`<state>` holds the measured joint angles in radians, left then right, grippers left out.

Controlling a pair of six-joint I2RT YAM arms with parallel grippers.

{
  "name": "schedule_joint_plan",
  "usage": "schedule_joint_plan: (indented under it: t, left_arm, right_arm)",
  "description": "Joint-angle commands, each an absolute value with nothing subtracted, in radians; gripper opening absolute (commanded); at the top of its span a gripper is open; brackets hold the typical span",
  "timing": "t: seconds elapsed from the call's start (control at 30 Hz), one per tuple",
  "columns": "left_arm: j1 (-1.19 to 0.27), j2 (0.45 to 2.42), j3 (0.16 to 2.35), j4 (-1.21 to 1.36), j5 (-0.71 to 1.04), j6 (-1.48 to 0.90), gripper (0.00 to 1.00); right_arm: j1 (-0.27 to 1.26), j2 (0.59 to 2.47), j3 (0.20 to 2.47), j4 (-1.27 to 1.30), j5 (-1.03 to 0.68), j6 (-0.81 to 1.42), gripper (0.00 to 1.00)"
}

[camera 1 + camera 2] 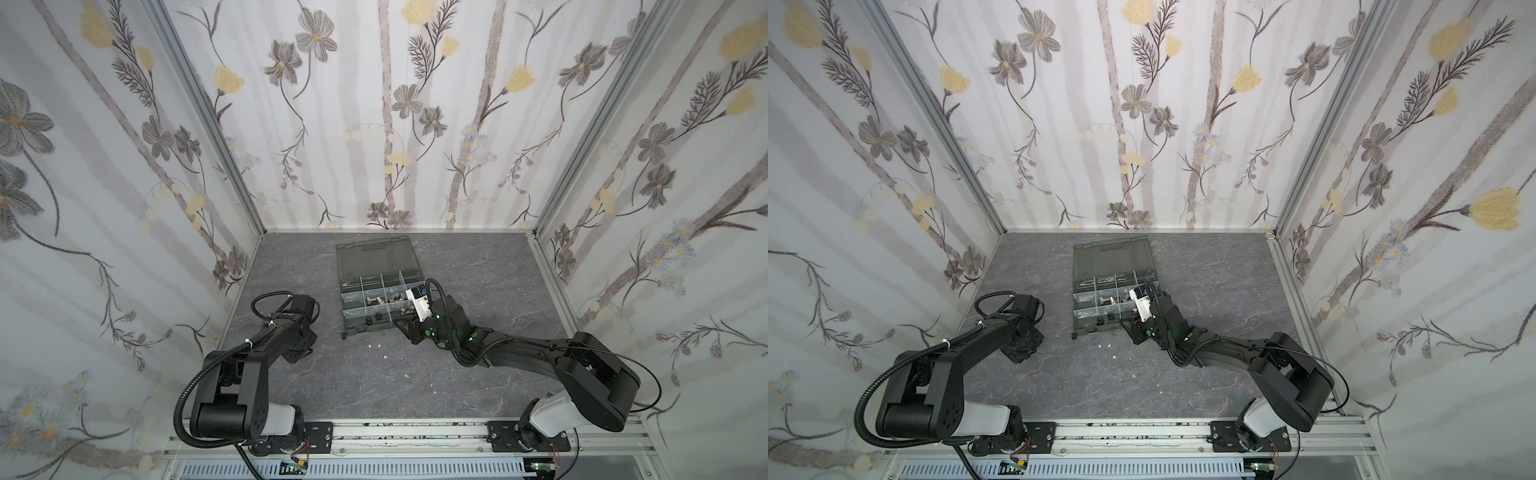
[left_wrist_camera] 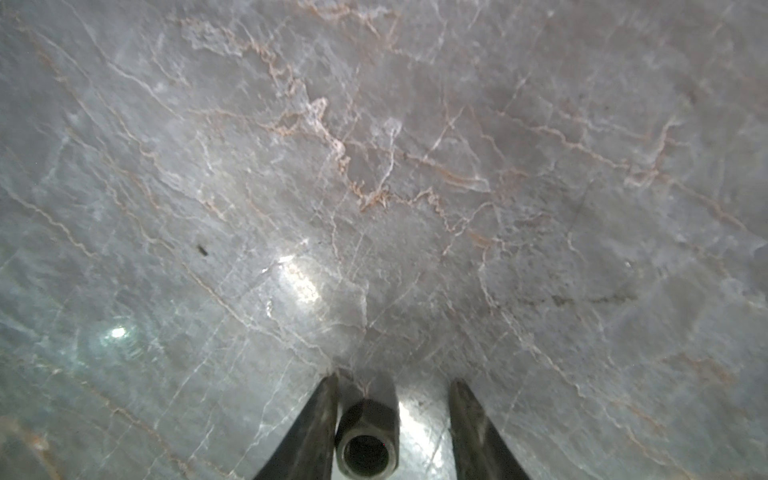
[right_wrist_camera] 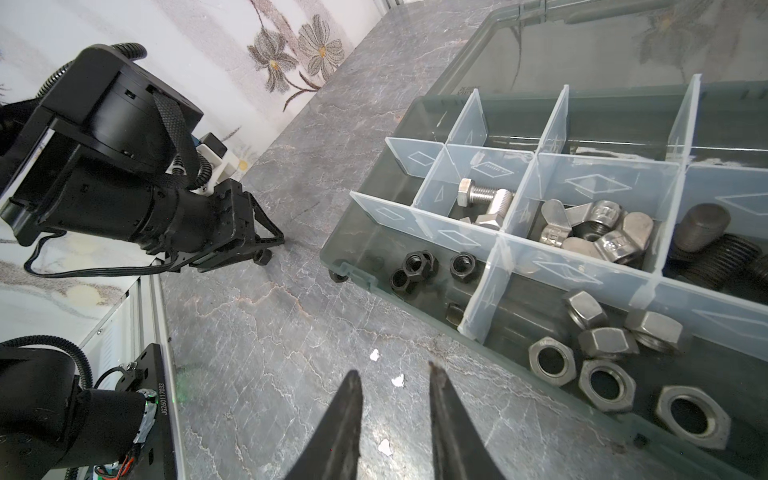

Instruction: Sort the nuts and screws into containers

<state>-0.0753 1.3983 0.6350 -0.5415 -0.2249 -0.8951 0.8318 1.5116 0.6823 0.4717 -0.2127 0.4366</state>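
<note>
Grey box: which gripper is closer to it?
Right. The right gripper is just beside the box's front edge; the left gripper sits apart on the table to its left, around a nut.

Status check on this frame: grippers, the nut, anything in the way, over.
Left gripper open, fingers astride a black nut on the table, one touching. Right gripper open, empty, beside the organizer box. In the way: only white flecks.

The box (image 1: 353, 326) stands mid-bench, its lid (image 1: 376, 257) lying open behind it almost to the back edge. The right arm (image 1: 536, 349) crowds the box's front right corner; the left arm (image 1: 253, 353) sits near the left edge. Between them, toward the front edge, the bench (image 1: 353, 395) lies open but for a few small white flecks (image 1: 386, 357).
</note>
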Motion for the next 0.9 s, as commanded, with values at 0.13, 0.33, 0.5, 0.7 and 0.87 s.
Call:
schedule_joint_plan:
  t: [0.13, 0.33, 0.5, 0.7, 0.87]
  left_arm:
    - [-0.073, 1.350, 0.599, -0.592, -0.200, -0.905, 0.43]
    - [-0.080, 1.302, 0.582, -0.599, -0.181, -0.914, 0.44]
    - [-0.081, 1.293, 0.580, -0.598, -0.181, -0.914, 0.43]
    - [-0.081, 1.325, 0.587, -0.586, -0.187, -0.905, 0.42]
    - [-0.081, 1.346, 0.589, -0.574, -0.186, -0.899, 0.36]
  right_arm:
    - [0.830, 1.517, 0.681, 0.512, -0.225, 0.442, 0.30]
    - [0.830, 1.519, 0.682, 0.515, -0.227, 0.443, 0.30]
    - [0.830, 1.517, 0.681, 0.514, -0.227, 0.444, 0.29]
    - [0.829, 1.516, 0.680, 0.512, -0.225, 0.443, 0.30]
    - [0.827, 1.517, 0.681, 0.512, -0.224, 0.443, 0.29]
